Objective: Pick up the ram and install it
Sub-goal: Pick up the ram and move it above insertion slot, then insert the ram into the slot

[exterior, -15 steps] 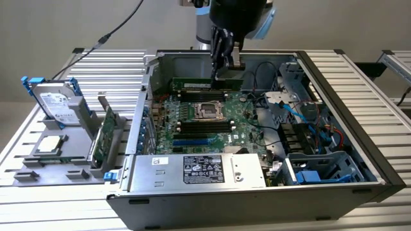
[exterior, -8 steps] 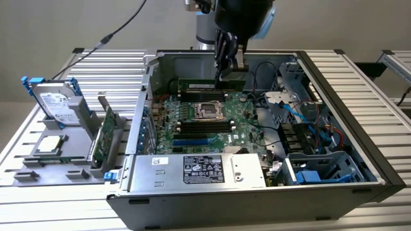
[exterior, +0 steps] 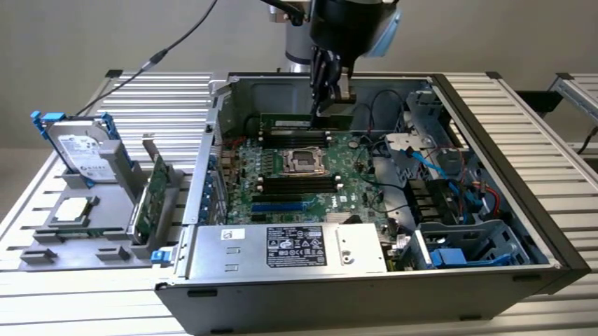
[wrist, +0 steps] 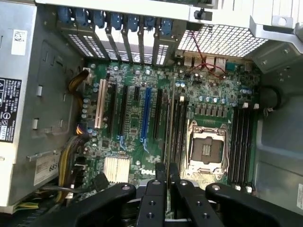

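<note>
The gripper [exterior: 329, 109] is clamped on the ram [exterior: 285, 123], holding it on edge inside the open case [exterior: 523, 231], high over the motherboard [exterior: 280, 199] slots beside the CPU socket [exterior: 301, 159].

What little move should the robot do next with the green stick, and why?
Probably a slow, straight lowering. The gripper is shut on the ram, which seems to hang level well above the black memory slots beside the processor socket, not yet seated. It looks lined up along those slots, so easing down seems right.
</note>
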Controlling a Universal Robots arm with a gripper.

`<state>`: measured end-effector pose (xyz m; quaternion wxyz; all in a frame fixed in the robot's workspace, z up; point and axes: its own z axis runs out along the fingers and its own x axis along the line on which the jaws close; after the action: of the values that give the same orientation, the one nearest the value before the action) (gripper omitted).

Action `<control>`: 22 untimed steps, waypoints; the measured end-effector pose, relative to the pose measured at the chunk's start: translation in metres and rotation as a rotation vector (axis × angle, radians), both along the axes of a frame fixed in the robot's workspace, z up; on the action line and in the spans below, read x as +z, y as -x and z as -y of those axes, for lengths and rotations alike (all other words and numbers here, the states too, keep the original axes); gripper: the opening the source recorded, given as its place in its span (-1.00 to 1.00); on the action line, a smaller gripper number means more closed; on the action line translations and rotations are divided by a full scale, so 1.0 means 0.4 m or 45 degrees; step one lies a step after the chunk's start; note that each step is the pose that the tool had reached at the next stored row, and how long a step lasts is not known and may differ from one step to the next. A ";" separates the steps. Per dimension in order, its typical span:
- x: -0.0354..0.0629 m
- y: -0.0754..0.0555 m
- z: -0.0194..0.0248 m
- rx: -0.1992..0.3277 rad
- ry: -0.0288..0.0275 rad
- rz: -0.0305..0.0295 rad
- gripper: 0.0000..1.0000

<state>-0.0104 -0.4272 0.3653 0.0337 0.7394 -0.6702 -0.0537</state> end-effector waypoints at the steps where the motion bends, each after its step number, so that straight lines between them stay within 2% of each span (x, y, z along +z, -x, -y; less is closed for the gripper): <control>1: -0.003 0.000 -0.009 0.000 0.0003 0.0011 -0.73; 4: -0.011 0.000 -0.032 0.000 0.0029 0.0065 -0.73; 5: -0.012 0.000 -0.038 0.000 0.0051 0.0105 -0.73; 7: -0.014 0.000 -0.046 -0.001 0.0105 0.0257 -0.73; 9: -0.014 0.000 -0.054 -0.001 0.0136 0.0465 -0.73; 10: -0.015 0.000 -0.056 -0.003 0.0137 0.0532 -0.73; 11: -0.016 0.000 -0.056 -0.005 0.0136 0.0566 -0.73; 22: -0.016 0.000 -0.057 -0.009 0.0136 0.0571 -0.73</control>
<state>-0.0106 -0.4044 0.3588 0.0224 0.7380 -0.6736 -0.0336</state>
